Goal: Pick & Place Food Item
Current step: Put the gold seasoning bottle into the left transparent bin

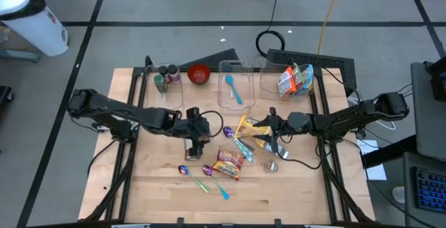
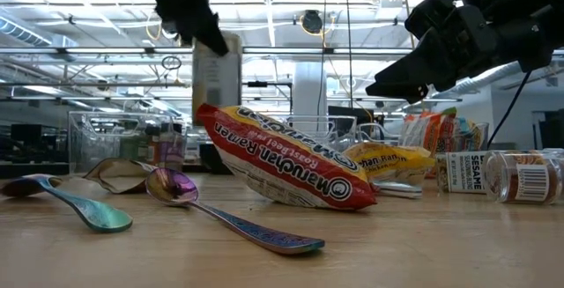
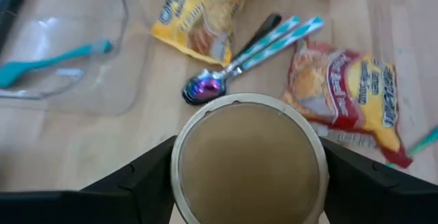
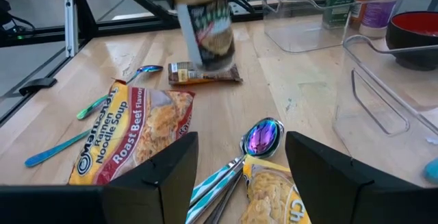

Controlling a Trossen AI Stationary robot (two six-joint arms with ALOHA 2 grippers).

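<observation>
A jar with a tan lid [image 3: 248, 157] and a dark label [image 4: 207, 29] hangs above the table's middle, with my left gripper [image 1: 197, 143] shut on it. A brown packet [image 4: 204, 73] lies flat on the table under it. A red ramen packet [image 1: 230, 162] lies flat toward the near edge, and a yellow noodle packet [image 1: 248, 126] lies to its far right. My right gripper [image 4: 241, 176] stands open above the yellow packet and an iridescent spoon [image 4: 263, 136], touching nothing. My left gripper pinches the jar just below its lid, one finger [image 3: 147, 179] on each side of the round wall. The fingers slant down from the table's left. The jar [image 2: 217, 75] hangs about upright, lifted clear of the table.
Clear bins [image 1: 235, 83] stand along the far edge, one holding a blue spatula, another [image 1: 279, 81] holding snack packets. A red bowl [image 1: 199, 74] and spice bottles [image 1: 166, 79] stand at the far left. Coloured spoons [image 1: 209, 178] and a small toppled jar [image 1: 270, 166] lie near the front.
</observation>
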